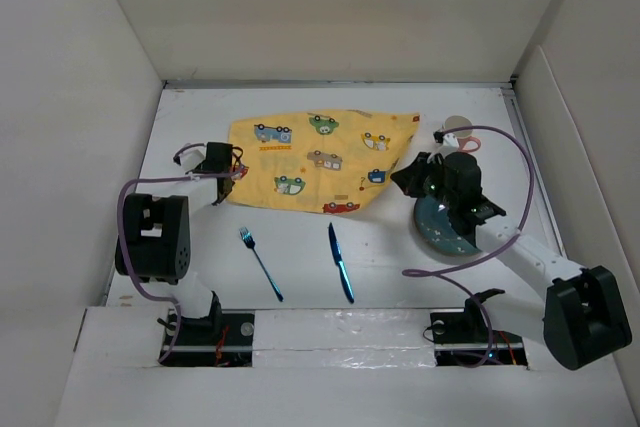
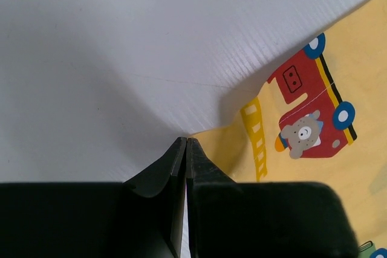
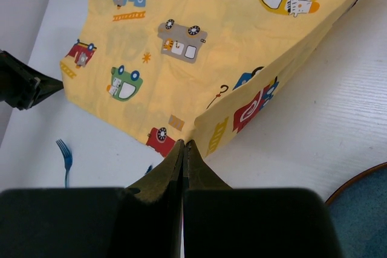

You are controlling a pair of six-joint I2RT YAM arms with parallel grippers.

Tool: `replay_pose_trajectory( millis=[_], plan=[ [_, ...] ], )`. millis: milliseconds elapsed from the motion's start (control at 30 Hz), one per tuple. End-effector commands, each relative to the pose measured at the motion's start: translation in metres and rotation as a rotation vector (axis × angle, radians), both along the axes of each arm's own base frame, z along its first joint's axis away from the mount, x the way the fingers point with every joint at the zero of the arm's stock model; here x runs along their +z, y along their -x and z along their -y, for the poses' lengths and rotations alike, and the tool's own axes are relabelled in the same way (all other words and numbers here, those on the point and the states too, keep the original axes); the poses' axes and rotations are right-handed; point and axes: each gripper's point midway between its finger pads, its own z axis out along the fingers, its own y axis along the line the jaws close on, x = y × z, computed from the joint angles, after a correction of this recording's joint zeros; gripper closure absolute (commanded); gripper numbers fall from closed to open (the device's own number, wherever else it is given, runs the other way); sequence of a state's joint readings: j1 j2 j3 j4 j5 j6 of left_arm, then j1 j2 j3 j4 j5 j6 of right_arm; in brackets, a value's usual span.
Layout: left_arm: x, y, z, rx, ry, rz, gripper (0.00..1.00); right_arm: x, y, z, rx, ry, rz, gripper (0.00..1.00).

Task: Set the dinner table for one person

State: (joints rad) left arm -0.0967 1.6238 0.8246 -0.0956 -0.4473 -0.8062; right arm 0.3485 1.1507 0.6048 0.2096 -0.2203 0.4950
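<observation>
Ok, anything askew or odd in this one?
The placemat lies crooked and not flat: its right side is held up off the table. The left gripper is shut on its left corner, the right gripper on the raised corner.

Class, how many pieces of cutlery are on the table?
2: a blue metal fork left, a blue metal knife right of it; the yellow printed cloth placemat might hide more.

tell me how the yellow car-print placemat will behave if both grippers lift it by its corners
Probably floppy: the placemat creases into a raised fold running to the right gripper. Likely light: its edge lifts off the table at the right gripper under just a corner pinch. Lifted, it would probably sag in the middle.
</observation>
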Motion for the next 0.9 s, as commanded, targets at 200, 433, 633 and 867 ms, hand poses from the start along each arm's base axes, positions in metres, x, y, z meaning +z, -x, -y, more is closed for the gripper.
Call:
replay_pose_trajectory(
  millis=[200,433,633,867],
  plan=[
    [0.031,0.024,0.009,-0.041,-0.02,0.015,1.0,0.011,0.004,-0.005,0.024,-0.022,0.043,1.0],
    [0.117,0.022,0.023,-0.117,0.056,0.304,1.0,0.018,0.005,-0.004,0.013,-0.018,0.065,1.0],
    [0.184,0.026,0.022,-0.151,0.049,0.464,1.0,0.053,0.009,-0.013,0.026,-0.036,0.099,1.0],
    [0.295,0.007,0.031,-0.21,0.057,0.686,1.0,0.183,0.01,-0.007,-0.049,-0.08,0.289,1.0]
  ],
)
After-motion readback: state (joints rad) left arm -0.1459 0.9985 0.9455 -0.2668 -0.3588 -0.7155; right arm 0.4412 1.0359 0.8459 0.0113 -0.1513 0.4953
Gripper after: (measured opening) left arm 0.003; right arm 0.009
